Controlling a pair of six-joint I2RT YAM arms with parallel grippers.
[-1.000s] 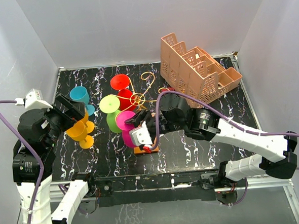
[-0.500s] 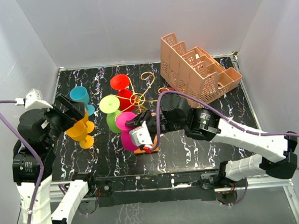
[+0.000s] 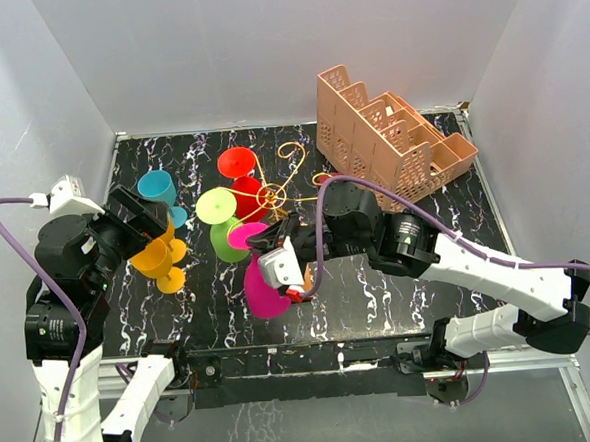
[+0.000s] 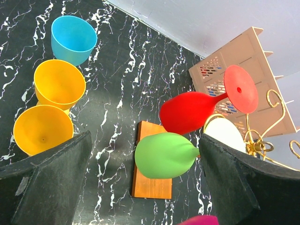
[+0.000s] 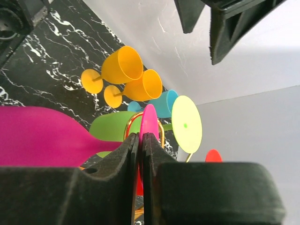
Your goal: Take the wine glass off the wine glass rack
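The wine glass rack (image 3: 273,194) is a gold wire stand; its orange base (image 4: 151,180) shows in the left wrist view. My right gripper (image 3: 275,250) is shut on the round foot (image 5: 150,121) of a magenta wine glass (image 3: 267,291), whose bowl hangs toward the near edge. A gold wire loop (image 5: 131,126) sits right at that foot. A green glass (image 3: 226,237) and a red glass (image 3: 245,194) hang on the rack. My left gripper (image 3: 140,225) is open and empty, high over the left side of the table, with the rack off to its right.
Two orange glasses (image 3: 159,257) and a teal glass (image 3: 158,185) stand on the black marbled table at the left. A tall salmon-pink lattice crate (image 3: 391,145) stands at the back right. White walls close in on three sides.
My right gripper has closed on the magenta glass and risen a little; its bowl has swung down and forward, away from the rack. The left arm has not moved.
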